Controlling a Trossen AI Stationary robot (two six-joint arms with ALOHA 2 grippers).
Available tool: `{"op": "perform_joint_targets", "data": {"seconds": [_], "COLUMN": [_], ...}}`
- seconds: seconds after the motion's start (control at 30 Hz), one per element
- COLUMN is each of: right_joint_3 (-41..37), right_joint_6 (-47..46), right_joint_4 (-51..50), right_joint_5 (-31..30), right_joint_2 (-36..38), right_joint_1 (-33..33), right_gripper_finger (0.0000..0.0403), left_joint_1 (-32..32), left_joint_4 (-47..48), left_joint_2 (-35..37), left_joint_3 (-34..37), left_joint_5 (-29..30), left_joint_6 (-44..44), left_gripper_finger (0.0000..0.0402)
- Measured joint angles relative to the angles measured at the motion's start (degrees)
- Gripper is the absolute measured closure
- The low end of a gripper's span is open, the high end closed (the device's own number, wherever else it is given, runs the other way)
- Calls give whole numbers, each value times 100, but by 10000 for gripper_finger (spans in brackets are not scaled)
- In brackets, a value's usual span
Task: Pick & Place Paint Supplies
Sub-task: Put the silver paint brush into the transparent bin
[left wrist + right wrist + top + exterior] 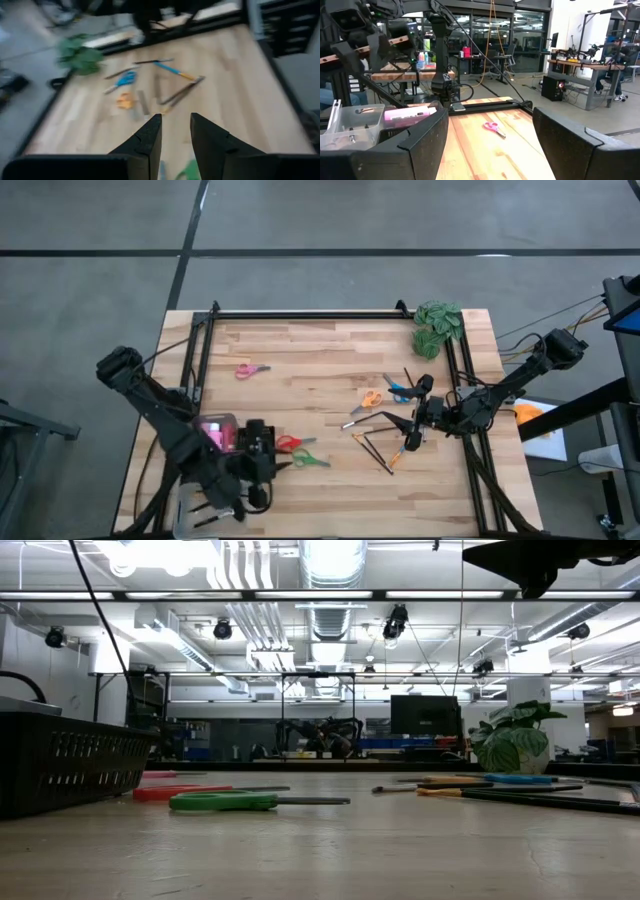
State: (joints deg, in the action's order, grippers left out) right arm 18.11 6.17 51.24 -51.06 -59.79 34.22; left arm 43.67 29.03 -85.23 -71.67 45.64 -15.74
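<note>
I see my left gripper (pixel 262 448), partly open and empty, beside a red-handled pair of scissors (pixel 287 443) and a green-handled pair of scissors (pixel 309 460) on the pale wooden surface (pixel 320 380). Rightward, my right gripper (pixel 418 418) hovers wide open over thin dark brushes (pixel 380 452).
</note>
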Motion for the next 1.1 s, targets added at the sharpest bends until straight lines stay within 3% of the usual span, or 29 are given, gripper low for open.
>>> {"op": "perform_joint_targets", "data": {"seconds": [0.17, 0.57, 0.73, 1.1], "right_joint_3": [0, 0, 0, 0], "right_joint_6": [-3, -1, -6, -573], "right_joint_4": [0, 0, 0, 30], "right_joint_5": [1, 1, -1, 34], "right_joint_2": [0, 0, 0, 0], "right_joint_1": [0, 0, 0, -3], "right_gripper_finger": [115, 115, 115, 115], "left_joint_1": [-221, -223, -398, -825], "left_joint_4": [-382, -1685, -1969, -3734], "left_joint_2": [0, 168, 498, 1575], "left_joint_3": [87, 904, 1301, 2844], "left_joint_5": [-974, -1224, -1199, -1297], "left_joint_6": [504, 1277, 1314, 1431], "left_gripper_finger": [297, 297, 297, 297]}}
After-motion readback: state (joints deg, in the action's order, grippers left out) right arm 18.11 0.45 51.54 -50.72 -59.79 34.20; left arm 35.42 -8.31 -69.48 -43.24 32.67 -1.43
